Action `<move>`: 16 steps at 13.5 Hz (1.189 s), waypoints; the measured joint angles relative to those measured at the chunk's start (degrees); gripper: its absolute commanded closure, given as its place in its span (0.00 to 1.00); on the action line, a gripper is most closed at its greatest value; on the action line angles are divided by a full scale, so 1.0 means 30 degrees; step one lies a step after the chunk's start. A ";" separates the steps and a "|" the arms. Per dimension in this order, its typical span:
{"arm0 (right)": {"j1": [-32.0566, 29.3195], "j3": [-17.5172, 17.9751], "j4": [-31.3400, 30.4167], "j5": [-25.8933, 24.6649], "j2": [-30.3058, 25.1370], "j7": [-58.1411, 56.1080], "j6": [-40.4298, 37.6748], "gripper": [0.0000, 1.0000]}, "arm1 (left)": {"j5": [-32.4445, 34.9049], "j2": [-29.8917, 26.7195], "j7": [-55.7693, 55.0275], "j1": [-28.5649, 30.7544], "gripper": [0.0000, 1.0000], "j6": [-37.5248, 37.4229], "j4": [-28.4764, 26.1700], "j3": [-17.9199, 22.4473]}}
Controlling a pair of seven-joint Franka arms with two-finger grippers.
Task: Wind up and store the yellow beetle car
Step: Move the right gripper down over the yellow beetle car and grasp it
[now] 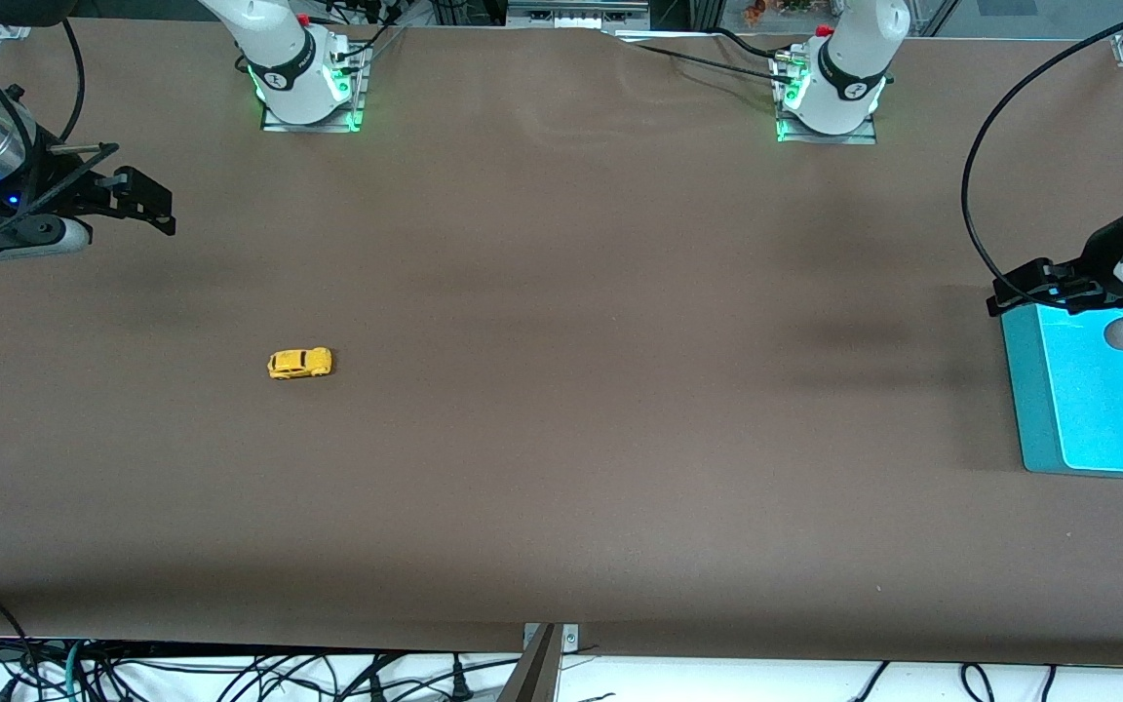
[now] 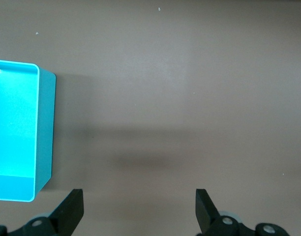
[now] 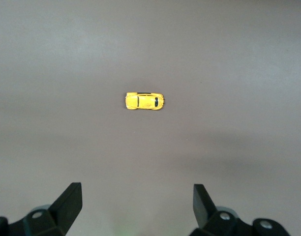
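Yellow beetle car on table, well apart from open right claw

**Car alone on the counter, both grippers high at the ends**

You have the yellow car on its wheels on the brown counter, toward the right arm's end. Right gripper hangs there; left gripper over bare counter beside the blue bin.

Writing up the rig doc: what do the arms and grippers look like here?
Both arms are white Frankas with black joint bands, and green light glows at their bases. Black cables loop along them. The right gripper and left gripper are black, with flat, wedge-shaped fingers on black knuckles with round silver pivots. The right arm's wrist has a shiny metallic section and a small blue light.
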 measured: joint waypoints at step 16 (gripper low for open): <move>0.0028 0.0215 -0.4926 0.0037 0.0184 0.0001 0.4584 0.00 | 0.0000 0.0027 0.0000 0.0000 0.00 0.0000 0.0034 -0.0010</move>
